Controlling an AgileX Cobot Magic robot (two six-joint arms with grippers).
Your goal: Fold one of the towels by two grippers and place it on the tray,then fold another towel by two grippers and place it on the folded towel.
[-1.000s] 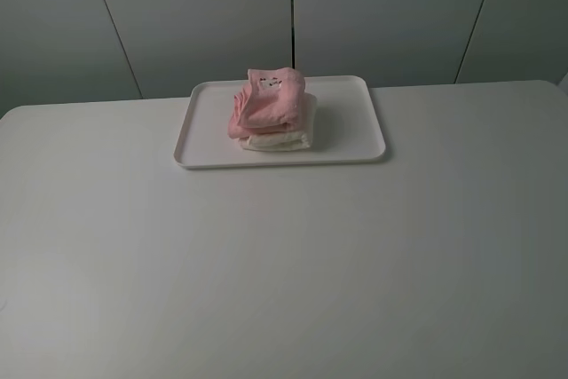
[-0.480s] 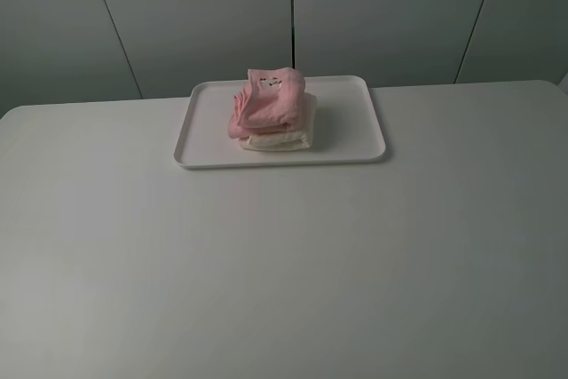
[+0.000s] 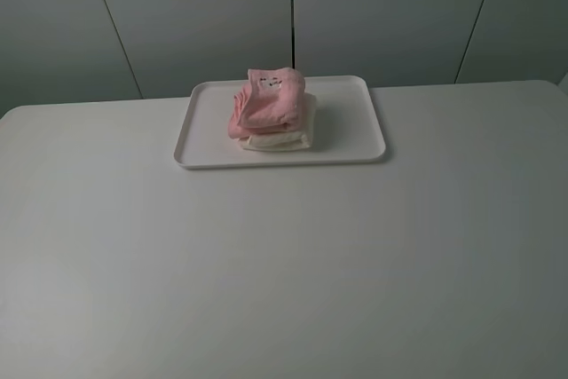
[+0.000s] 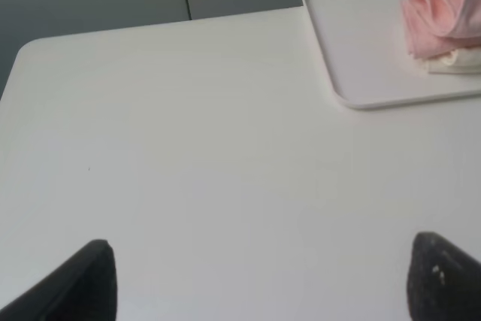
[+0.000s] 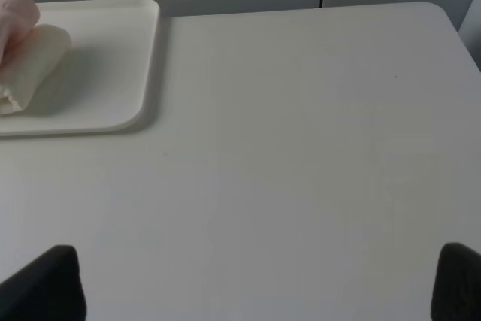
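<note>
On the high camera you see the flat white rectangular plastic tray (image 3: 355, 130) with rounded corners and a low rim, lying toward the far edge of the plain white bench (image 3: 284, 264), close to the grey panelled wall (image 3: 177, 15). On the tray, a little left of its middle, sits the folded cream-white terry towel (image 3: 280, 140), and the folded pale pink terry towel (image 3: 266, 106) rests directly on top of it, touching it. A small label (image 3: 271, 82) shows on the pink towel's upper fold. The pink one hangs slightly past the cream one on the left side.

Neither arm appears in the high view. Your left tool (image 4: 263, 280) shows on its wrist camera only as two black fingertips (image 4: 86, 280) set wide apart, with nothing between them; it hangs over bare bench, well apart from the tray. Your right tool (image 5: 259, 283) looks the same: black fingertips (image 5: 45, 283) spread wide, gripping nothing, over bare bench and well clear of the tray.
</note>
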